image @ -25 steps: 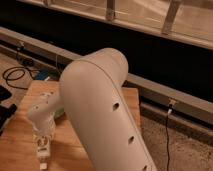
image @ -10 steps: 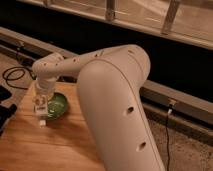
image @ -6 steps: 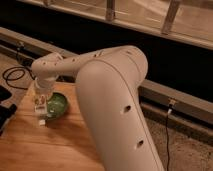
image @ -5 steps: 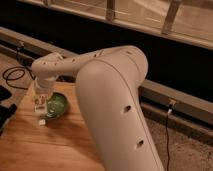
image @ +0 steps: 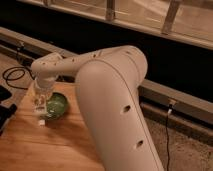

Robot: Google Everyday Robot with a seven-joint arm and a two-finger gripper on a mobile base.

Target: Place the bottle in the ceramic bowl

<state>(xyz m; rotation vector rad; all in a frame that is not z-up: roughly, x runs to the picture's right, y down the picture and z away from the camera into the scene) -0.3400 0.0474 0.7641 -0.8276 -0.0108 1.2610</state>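
Note:
The ceramic bowl (image: 57, 106) is round, glossy and dark green, and sits on the wooden table top (image: 45, 147) at the left. My gripper (image: 41, 111) hangs from the white arm (image: 100, 85) over the bowl's left rim. It is nearly shut, and no bottle shows in it. The gripper's own white fingertip shows at its lower end, at the bowl's left edge, well above the table.
A black cable (image: 14, 76) lies coiled on the floor at the far left. A dark object (image: 4, 107) sits at the table's left edge. A long rail (image: 175, 97) and dark windows run behind the table. Gravel floor (image: 185, 145) lies to the right.
Since 2.5 s ago the arm has swung from the table's near left up to the bowl's left rim. Over the last second it has barely moved.

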